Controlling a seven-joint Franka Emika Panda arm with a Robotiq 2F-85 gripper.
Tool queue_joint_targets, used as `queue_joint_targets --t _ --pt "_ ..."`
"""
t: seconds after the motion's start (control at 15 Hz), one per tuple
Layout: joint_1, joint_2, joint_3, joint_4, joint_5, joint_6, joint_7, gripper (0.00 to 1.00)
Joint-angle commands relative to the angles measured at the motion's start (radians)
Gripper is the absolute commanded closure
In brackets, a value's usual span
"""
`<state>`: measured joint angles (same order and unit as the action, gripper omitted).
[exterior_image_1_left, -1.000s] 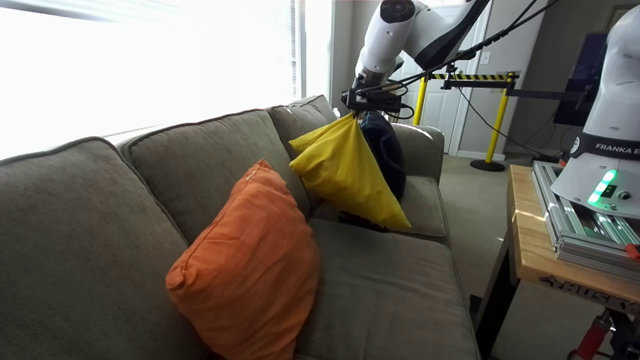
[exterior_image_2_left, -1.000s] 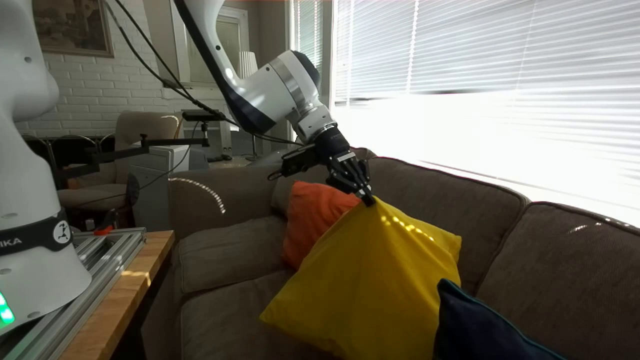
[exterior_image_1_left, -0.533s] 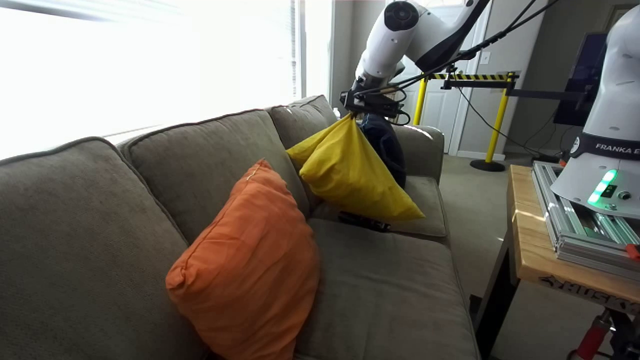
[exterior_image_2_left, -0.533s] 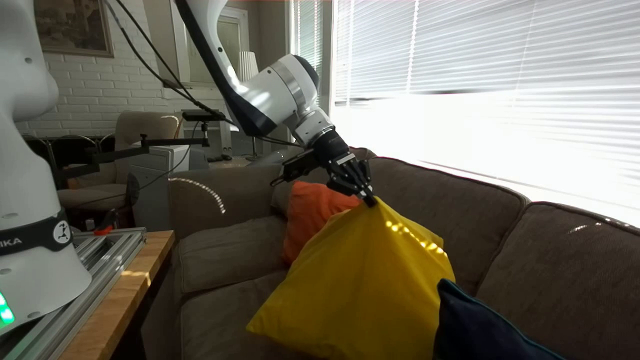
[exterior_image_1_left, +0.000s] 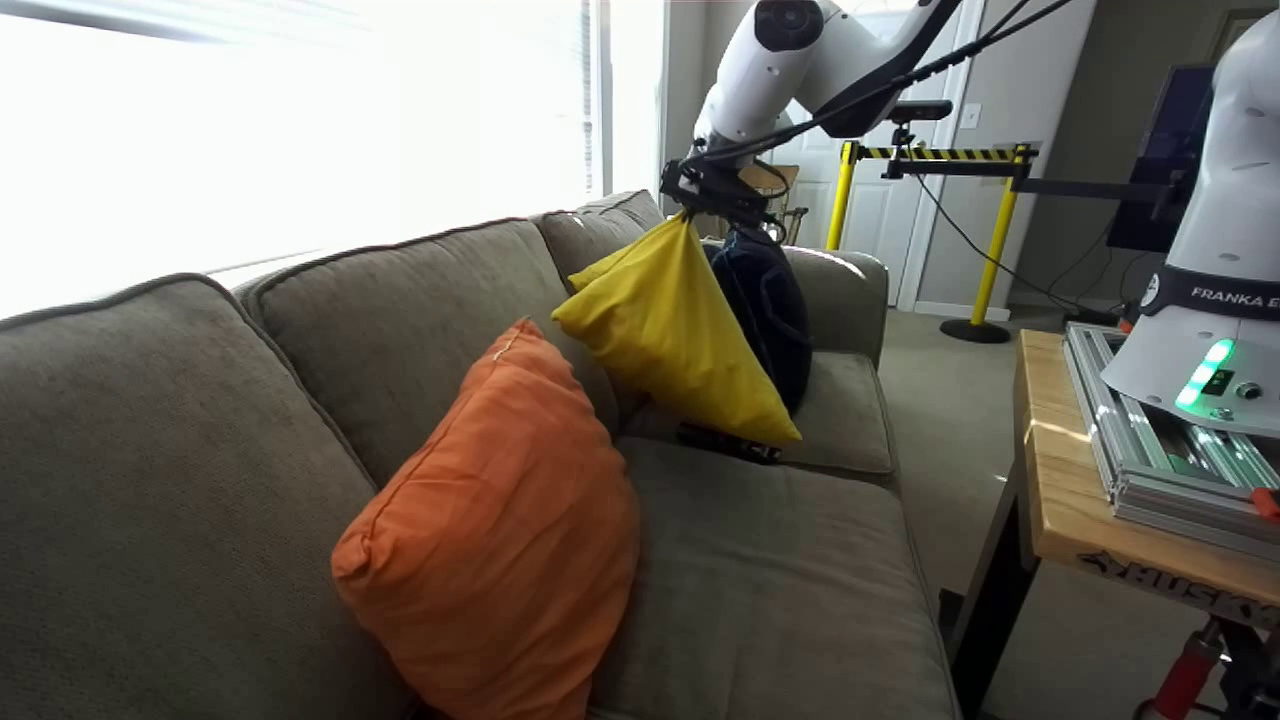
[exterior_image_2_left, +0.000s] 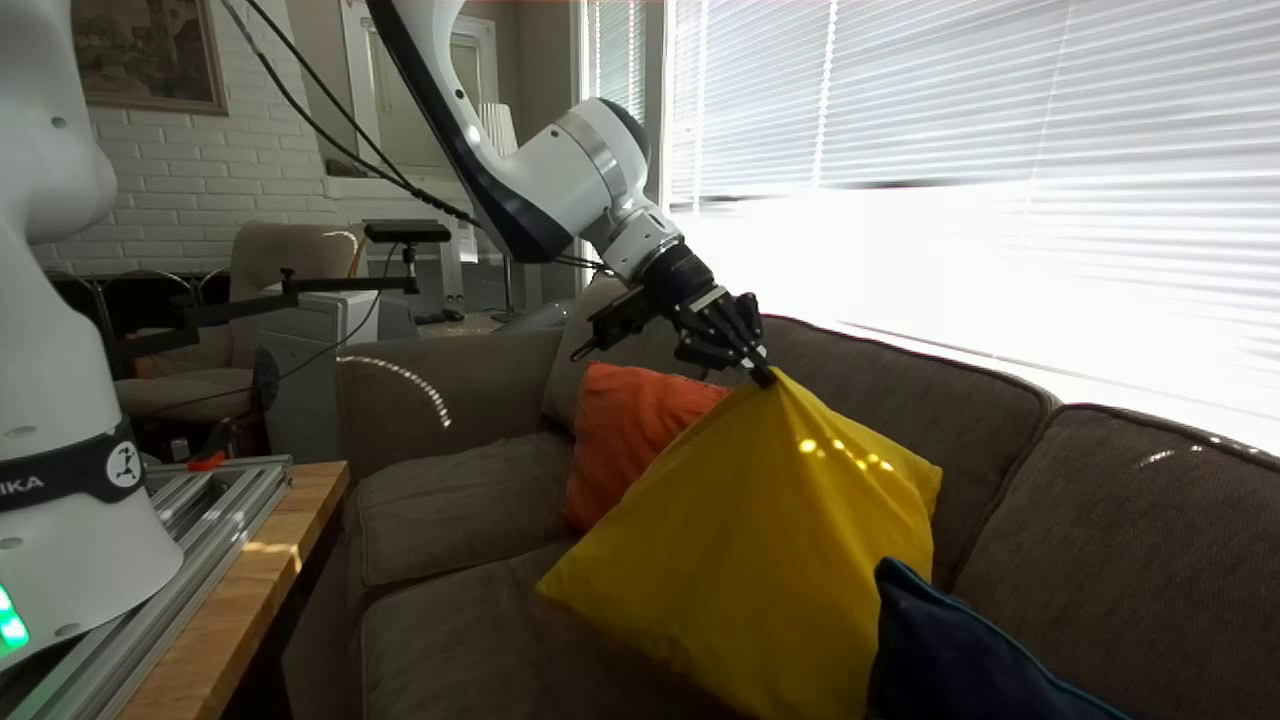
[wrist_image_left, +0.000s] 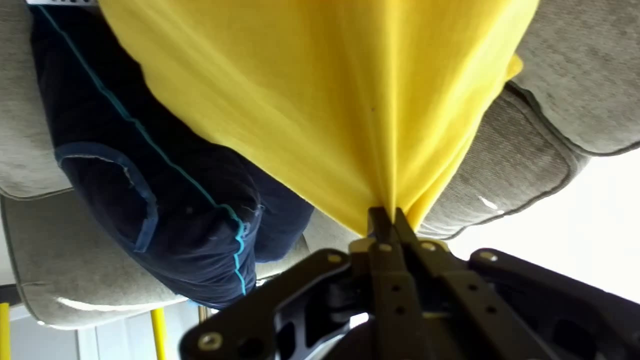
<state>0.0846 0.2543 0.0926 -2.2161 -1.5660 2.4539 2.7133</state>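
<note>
- Your claw pinches one corner of the yellow cushion, clamped narrow on bunched cloth. In the wrist view the claw comes in from the bottom, right of centre; the cushion lies above its tips, fanning out to the top edge. The navy cushion fills the left, just beside the yellow.
- In an exterior view, you see the yellow cushion just above centre, directly below the claw; its longest visible run slants from the pinched peak down and right to a free corner. The orange cushion leans on the sofa at lower left, apart from it.
- In an exterior view, the yellow cushion spreads below the claw to the bottom edge, so you cannot tell whether its lowest part touches the seat. The navy cushion overlaps its lower right; the orange one shows behind its upper left.
</note>
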Motion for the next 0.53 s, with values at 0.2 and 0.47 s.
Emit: queue_joint_targets --t 0.2,0.47 --pt "0.024 0.025 0.017 0.167 -0.008 -0.051 0.028 1.0" --pt "0.042 0.026 0.025 0.192 -0.04 -0.049 0.033 1.0"
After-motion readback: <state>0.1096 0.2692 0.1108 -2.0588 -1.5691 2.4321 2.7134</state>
